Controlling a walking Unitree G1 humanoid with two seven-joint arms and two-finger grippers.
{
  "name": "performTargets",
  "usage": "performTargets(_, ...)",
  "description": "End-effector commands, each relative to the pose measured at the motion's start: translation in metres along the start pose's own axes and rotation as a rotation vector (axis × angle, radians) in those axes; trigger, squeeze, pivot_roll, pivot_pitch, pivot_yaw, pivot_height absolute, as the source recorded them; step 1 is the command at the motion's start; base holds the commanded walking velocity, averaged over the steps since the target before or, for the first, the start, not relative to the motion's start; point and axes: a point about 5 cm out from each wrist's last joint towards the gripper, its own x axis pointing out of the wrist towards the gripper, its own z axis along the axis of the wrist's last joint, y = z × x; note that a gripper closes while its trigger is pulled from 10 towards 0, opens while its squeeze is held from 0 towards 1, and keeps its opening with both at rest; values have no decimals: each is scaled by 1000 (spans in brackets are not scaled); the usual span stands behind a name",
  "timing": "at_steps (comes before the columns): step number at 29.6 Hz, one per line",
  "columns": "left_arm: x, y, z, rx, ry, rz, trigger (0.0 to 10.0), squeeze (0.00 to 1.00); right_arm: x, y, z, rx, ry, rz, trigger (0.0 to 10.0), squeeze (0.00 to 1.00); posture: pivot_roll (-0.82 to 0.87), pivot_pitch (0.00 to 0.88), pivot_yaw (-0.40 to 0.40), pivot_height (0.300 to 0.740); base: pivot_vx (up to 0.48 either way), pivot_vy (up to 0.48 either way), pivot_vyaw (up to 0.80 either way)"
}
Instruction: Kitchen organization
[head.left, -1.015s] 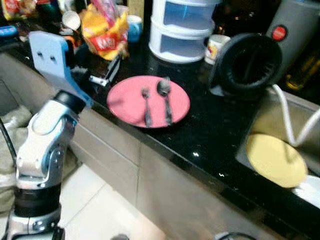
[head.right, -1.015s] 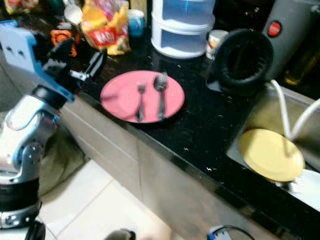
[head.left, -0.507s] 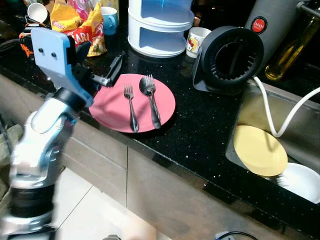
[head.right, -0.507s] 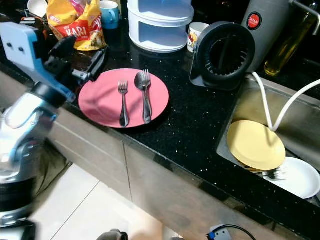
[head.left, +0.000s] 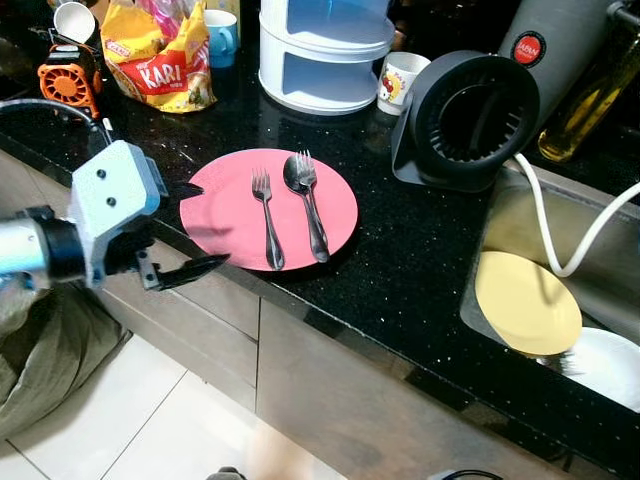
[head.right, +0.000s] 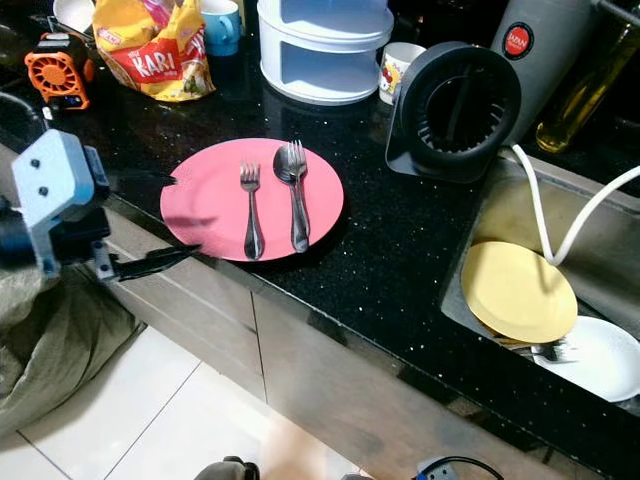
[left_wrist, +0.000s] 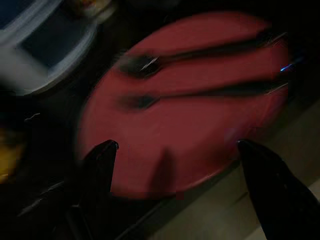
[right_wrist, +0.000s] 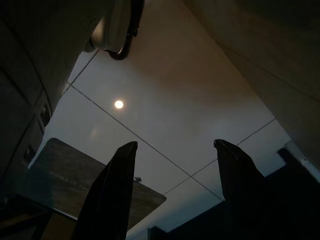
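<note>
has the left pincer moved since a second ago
Yes. The left pincer has come down from the counter beside the snack bag to the pink plate's near-left rim, open.

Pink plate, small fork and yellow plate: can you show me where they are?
pink plate (head.left: 225, 220), left eye view, bare left part.
small fork (head.left: 267, 225), left eye view, handle.
yellow plate (head.left: 527, 302), left eye view, middle.

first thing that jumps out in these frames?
The pink plate at the front edge of the black counter, carrying a fork and a spoon side by side. The left gripper is open at the plate's left rim, fingers spread on either side of it. To the right, a yellow plate lies in the sink.
</note>
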Motion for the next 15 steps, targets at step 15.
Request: performTargets(15, 13, 37, -21, 373, 320, 70, 10000, 0, 0, 2, -8, -9, 32, -11, 10000, 0, 163, 92, -74, 740, 0, 0, 0)
